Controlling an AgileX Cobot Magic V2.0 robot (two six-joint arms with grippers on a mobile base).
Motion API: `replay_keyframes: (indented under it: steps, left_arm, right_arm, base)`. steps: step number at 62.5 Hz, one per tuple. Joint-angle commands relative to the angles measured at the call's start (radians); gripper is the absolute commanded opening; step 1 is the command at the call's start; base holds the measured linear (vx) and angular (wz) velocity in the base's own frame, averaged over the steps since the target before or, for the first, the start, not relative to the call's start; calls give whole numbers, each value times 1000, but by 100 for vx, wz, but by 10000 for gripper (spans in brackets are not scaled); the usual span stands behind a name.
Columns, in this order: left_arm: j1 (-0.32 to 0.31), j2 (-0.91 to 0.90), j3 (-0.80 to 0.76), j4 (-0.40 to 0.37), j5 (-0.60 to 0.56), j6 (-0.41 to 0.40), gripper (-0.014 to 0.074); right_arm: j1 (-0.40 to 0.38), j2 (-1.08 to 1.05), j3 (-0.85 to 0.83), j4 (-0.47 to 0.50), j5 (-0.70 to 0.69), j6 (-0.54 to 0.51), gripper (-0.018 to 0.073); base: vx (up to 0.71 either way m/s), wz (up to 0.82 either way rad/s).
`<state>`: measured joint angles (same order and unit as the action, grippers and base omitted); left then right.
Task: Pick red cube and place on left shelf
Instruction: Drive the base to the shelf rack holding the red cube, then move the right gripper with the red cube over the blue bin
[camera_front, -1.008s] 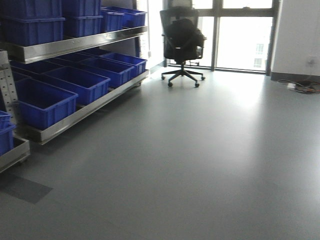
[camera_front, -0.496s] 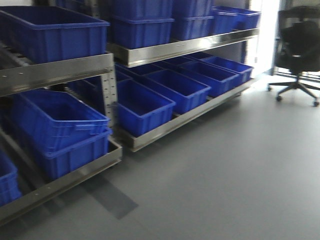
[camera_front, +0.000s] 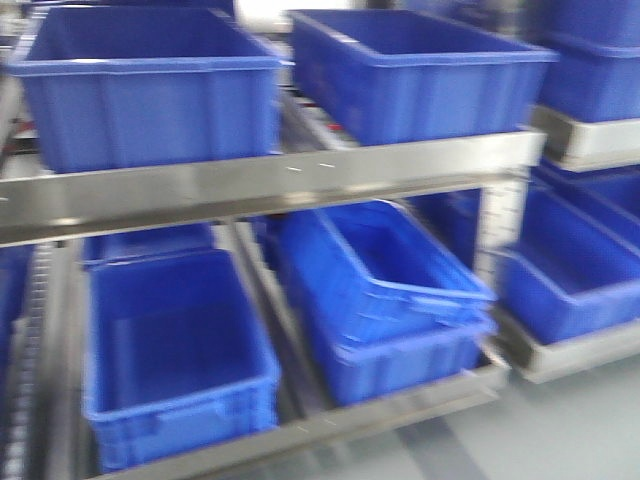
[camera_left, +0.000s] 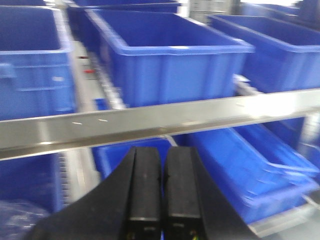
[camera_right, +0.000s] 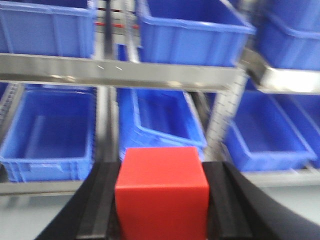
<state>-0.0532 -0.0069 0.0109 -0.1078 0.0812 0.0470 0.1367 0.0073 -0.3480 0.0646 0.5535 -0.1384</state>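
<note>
The red cube (camera_right: 161, 192) fills the bottom of the right wrist view, and my right gripper (camera_right: 162, 200) is shut on it, a black finger pressed against each side. Straight ahead stands the left shelf (camera_front: 300, 180), a silver steel rack with a shiny front rail (camera_right: 120, 71) and deep-blue crates on two levels. In the left wrist view my left gripper (camera_left: 163, 187) is shut with nothing between its fingers, and it points at the same rail (camera_left: 150, 120). Neither gripper shows in the front view.
Two large blue crates (camera_front: 150, 85) (camera_front: 415, 70) sit on the upper level. Below are an upright crate (camera_front: 175, 350) and a tilted stack of two crates (camera_front: 390, 300). A second rack section with more crates (camera_front: 575, 260) joins on the right. Grey floor (camera_front: 560, 430) shows at bottom right.
The front view has swung left and closed in: the office chair and open floor are gone, and the shelf with its crates now fills the frame.
</note>
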Motion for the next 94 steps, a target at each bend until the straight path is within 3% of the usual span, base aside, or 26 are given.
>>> replay_keyframes:
  steps: [1, 44, 94]
  left_arm:
    - [-5, -14, 24, -5, -89, -7, 102]
    - [-5, -14, 24, -5, -89, -7, 102]
    - [-5, -14, 24, -5, -89, -7, 102]
  right_arm:
    - [-6, 21, -23, -3, -89, -2, 151]
    - [-6, 21, -23, -3, -89, -2, 151]
    - [-6, 21, -23, -3, -89, -2, 151]
  base:
    - [44, 71]
    - [42, 56]
    - [18, 1]
